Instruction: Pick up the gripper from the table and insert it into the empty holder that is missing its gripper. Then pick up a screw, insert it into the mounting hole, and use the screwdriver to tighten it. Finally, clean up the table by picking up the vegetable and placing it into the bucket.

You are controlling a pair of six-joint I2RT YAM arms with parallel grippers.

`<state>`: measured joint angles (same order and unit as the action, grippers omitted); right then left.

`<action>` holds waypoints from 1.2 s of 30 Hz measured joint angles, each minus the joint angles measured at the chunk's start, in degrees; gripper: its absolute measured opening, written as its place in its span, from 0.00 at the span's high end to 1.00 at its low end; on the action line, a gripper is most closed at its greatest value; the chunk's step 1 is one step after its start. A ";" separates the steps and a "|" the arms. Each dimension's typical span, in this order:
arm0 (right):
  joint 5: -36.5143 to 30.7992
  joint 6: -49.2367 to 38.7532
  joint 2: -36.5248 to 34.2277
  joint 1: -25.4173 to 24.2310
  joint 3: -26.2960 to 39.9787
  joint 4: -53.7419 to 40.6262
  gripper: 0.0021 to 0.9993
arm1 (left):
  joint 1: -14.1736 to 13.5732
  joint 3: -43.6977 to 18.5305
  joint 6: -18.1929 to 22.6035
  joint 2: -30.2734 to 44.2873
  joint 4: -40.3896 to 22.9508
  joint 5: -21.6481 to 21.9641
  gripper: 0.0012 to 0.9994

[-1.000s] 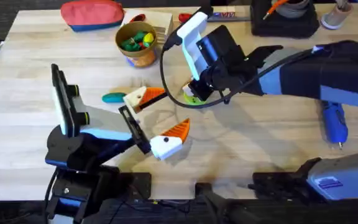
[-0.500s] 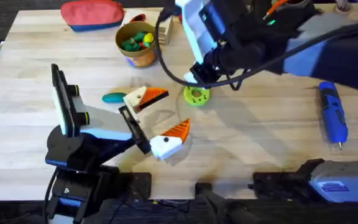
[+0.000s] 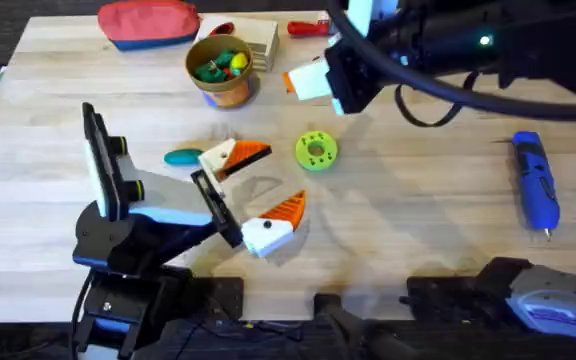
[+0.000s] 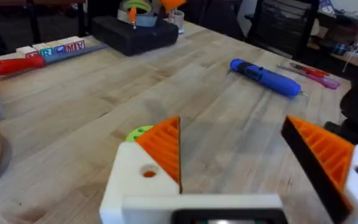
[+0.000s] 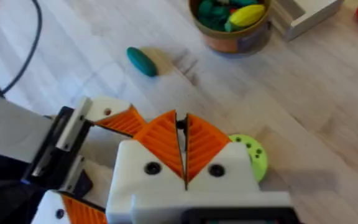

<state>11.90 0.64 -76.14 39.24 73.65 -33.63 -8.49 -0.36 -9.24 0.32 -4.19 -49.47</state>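
Reading "MA" on letter blocks [image 4: 50,50] beside red-handled tool [image 4: 14,64].

a light wooden table [image 3: 418,220] carries a red zip pouch [image 3: 148,22], a tan bucket [image 3: 220,68] of toy pieces, a teal vegetable [image 3: 182,156], a lime-green holed disc [image 3: 316,151], a blue screwdriver [image 3: 535,195] and a red-handled tool [image 3: 308,28].

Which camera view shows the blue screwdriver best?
The overhead view: the screwdriver lies whole on the table, tip visible. The left wrist view shows it farther off, at a slant.
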 joint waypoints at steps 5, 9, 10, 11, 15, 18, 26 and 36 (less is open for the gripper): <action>3.49 4.33 -0.27 3.79 0.02 -0.28 1.00 | 0.00 0.00 0.73 0.00 0.00 -0.04 0.01; 4.63 5.78 -1.10 6.92 0.79 -0.28 1.00 | 0.00 0.00 2.68 0.00 -0.02 -0.50 0.01; 4.84 6.07 -1.54 7.66 1.07 -0.28 1.00 | 0.00 0.00 3.19 0.00 -0.02 -0.63 0.01; 4.95 6.32 -1.95 8.16 1.27 -0.24 1.00 | 0.00 0.00 3.42 0.00 -0.04 -0.69 0.01; 5.14 6.85 -4.06 10.26 1.46 0.67 1.00 | 0.00 0.00 4.21 0.00 -0.04 -0.87 0.01; 5.16 6.91 -5.81 11.39 1.46 2.19 1.00 | 0.00 0.00 4.44 0.00 -0.04 -0.89 0.01; 5.18 7.09 -7.41 11.91 1.46 3.16 1.00 | 0.00 0.00 4.52 0.00 -0.04 -0.90 0.01; 5.19 7.10 -9.08 12.76 1.46 4.87 1.00 | 0.00 0.00 4.52 0.00 -0.04 -0.90 0.01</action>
<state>17.08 7.74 -85.22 52.00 75.11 -28.75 -8.49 -0.36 -4.71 0.32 -4.23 -50.37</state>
